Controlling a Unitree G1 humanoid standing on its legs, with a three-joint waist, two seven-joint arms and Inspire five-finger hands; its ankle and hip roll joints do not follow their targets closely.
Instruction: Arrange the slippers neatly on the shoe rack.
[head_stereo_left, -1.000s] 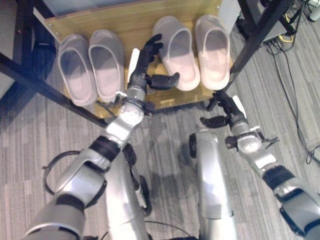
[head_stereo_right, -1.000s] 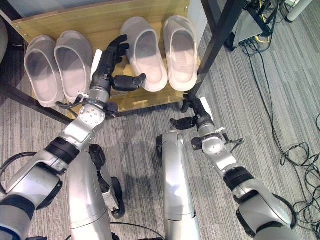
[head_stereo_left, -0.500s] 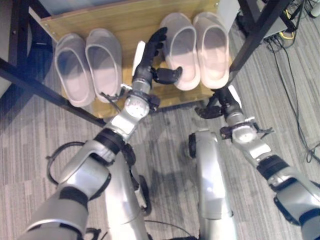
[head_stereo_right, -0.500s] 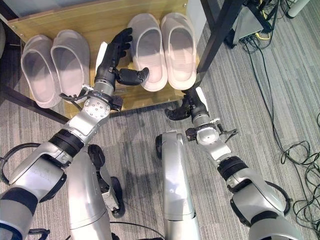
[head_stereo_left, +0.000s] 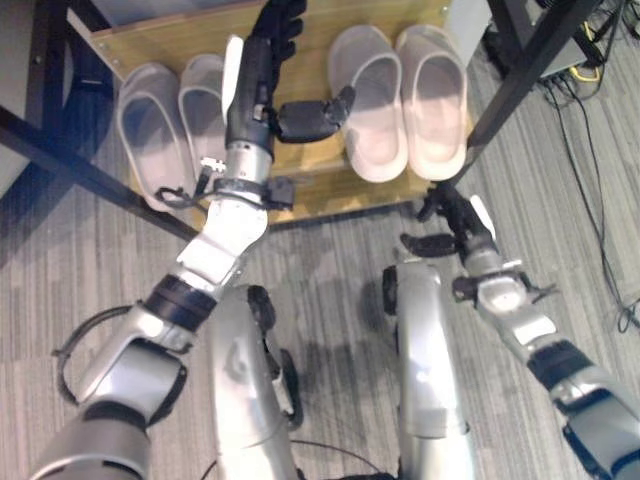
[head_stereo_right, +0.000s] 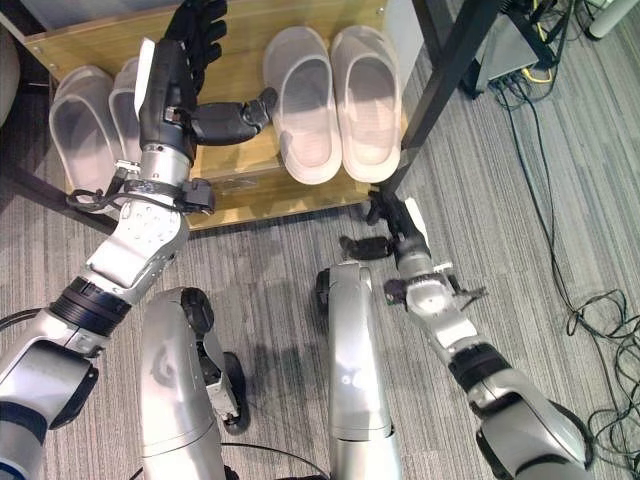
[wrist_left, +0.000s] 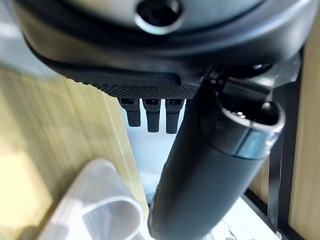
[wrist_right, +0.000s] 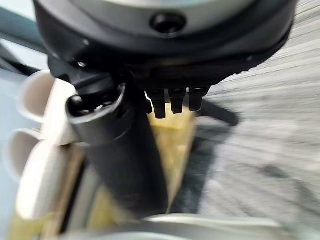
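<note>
Two pairs of pale slippers lie toes-back on the wooden shelf (head_stereo_left: 300, 60) of the shoe rack. The left pair (head_stereo_left: 150, 135) sits side by side, and so does the right pair (head_stereo_left: 400, 100). My left hand (head_stereo_left: 255, 80) is raised over the shelf between the pairs, open, fingers straight and thumb pointing at the right pair's near slipper (head_stereo_right: 305, 100); it holds nothing. A slipper edge (wrist_left: 95, 210) shows past its thumb. My right hand (head_stereo_left: 455, 225) hangs low by the rack's front right corner, open and empty, with slipper heels (wrist_right: 30, 150) beside it.
Black rack bars slant across at the left (head_stereo_left: 80, 170) and right (head_stereo_left: 520, 70). Grey striped carpet (head_stereo_right: 520, 230) lies in front of the rack. Loose cables (head_stereo_right: 570, 190) and a dark box (head_stereo_right: 505, 55) are on the floor at the right.
My left hand has lifted away from the right pair's near slipper and risen over the shelf. That slipper now lies close against its mate. My right hand has shifted only slightly.
</note>
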